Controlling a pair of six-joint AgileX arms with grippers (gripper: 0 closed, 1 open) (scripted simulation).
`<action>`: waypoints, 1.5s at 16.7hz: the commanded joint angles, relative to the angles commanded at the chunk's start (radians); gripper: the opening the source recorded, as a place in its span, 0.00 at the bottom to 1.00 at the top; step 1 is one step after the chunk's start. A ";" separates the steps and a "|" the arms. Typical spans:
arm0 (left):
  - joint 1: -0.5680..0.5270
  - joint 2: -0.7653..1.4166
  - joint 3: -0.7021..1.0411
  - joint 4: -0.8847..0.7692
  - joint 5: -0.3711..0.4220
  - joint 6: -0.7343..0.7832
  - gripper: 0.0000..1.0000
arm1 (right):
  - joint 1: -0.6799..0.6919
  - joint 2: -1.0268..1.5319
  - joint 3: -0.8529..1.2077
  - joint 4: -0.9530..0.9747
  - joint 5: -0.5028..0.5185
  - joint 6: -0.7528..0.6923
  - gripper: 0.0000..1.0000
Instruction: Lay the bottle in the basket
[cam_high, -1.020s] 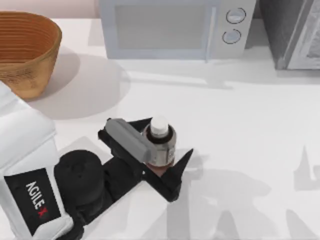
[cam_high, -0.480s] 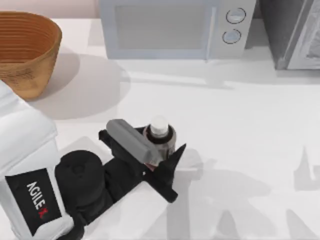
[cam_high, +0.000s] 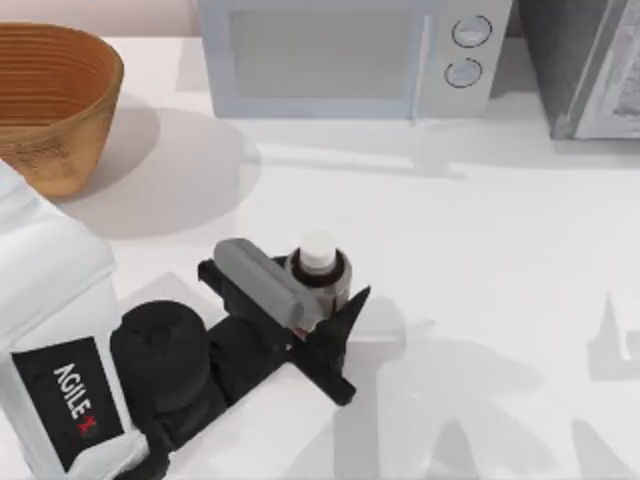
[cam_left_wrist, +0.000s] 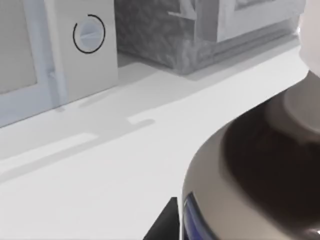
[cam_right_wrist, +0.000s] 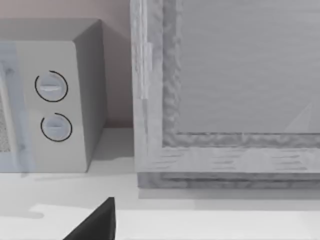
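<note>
Seen from above, the basket (cam_high: 50, 100) sits at the far left edge of the white table (cam_high: 500, 280), cut off by the frame's border and standing well left of the microwave (cam_high: 350, 55) that lines the back edge. Nearer the front and lower left of the microwave, the left arm, marked AGILEX in white with a red X on a black panel (cam_high: 70, 400), reaches in from the corner; its left gripper (cam_high: 310, 300) is clamped on the bottle (cam_high: 320, 275), dark fingers (cam_high: 335, 335) pressed against the body. The bottle stands upright, white cap up, well apart from the basket, with bare tabletop between them. Right of the bottle and in front of the microwave lies wide open surface crossed only by shadows. A grey cabinet (cam_high: 585, 65) stands just right of the microwave at the back right corner. From the right wrist, the microwave's two dials (cam_right_wrist: 52, 107) show unlabelled, and whether the right gripper is open cannot be told.
</note>
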 joint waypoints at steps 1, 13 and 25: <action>0.000 0.000 0.000 0.000 0.000 0.000 0.00 | 0.000 0.000 0.000 0.000 0.000 0.000 1.00; 0.113 -0.140 0.158 -0.156 0.038 0.024 0.00 | 0.000 0.000 0.000 0.000 0.000 0.000 1.00; 0.713 -0.532 0.730 -1.132 0.070 0.030 0.00 | 0.000 0.000 0.000 0.000 0.000 0.000 1.00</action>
